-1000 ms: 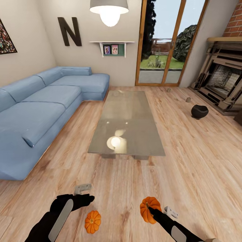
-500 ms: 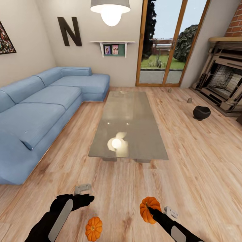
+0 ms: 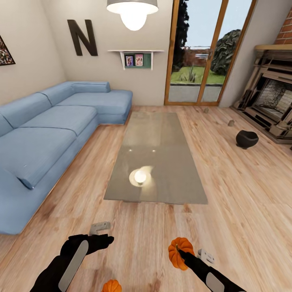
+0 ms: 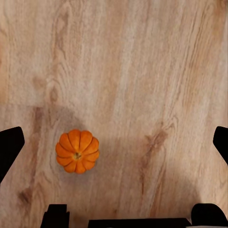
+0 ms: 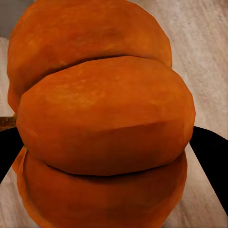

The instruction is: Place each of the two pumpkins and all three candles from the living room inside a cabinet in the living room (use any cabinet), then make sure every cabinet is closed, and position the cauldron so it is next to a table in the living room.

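Between the right claw's fingers sits one pumpkin, clamped tight. Under the wide-apart left claw, another pumpkin lies on the floor.

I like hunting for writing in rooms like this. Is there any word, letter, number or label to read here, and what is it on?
"N": one big dark letter mounted on the back wall, above the blue sofa.
The two small framed pictures on the wall shelf: too small to tell whether they carry any text.
The artwork at the far left wall: cut off by the picture edge, nothing readable.
No other writing can be made out.
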Robot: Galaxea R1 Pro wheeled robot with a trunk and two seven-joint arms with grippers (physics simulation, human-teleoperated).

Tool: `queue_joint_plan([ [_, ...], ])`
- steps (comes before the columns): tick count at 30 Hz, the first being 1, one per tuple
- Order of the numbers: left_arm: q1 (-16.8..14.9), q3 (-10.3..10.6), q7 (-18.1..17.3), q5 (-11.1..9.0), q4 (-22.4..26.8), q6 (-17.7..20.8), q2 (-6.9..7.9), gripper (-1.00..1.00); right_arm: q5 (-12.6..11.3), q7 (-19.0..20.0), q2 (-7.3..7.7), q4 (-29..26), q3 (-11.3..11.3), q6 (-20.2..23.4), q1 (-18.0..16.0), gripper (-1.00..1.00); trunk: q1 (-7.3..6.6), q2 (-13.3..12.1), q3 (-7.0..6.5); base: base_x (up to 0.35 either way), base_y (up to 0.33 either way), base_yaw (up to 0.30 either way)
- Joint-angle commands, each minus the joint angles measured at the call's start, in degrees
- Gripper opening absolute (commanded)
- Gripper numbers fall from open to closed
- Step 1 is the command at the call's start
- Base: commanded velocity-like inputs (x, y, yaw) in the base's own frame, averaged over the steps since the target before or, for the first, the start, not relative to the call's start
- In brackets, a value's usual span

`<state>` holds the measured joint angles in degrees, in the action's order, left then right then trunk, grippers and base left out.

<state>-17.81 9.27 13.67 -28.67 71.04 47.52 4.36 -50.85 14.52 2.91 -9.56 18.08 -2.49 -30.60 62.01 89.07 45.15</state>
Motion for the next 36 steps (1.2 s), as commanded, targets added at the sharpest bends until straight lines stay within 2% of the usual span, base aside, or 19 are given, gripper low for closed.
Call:
queue_joint_plan([
  [1,-0.03,0.14,0.57,-0.6,0.06,0.12,0.08,1.0,-0.58,0.16,0.01,0.07,0.47,-0.23,-0.02,-1.0,0.01,0.02,0.04,0.074,0.0,0.0],
  [25,-0.03,-0.03,0.68,-0.6,0.07,0.14,0.03,1.0,-0.57,0.16,0.23,0.07,0.48,-0.23,-0.06,-1.0,0.01,0.02,0.04,-0.013,0.003,0.0],
  [36,-0.03,-0.04,0.66,-0.67,-0.1,0.21,0.03,1.0,-0.57,0.16,0.25,0.07,0.49,-0.23,-0.05,-1.0,2.42,4.43,2.02,0.0,0.0,0.0],
])
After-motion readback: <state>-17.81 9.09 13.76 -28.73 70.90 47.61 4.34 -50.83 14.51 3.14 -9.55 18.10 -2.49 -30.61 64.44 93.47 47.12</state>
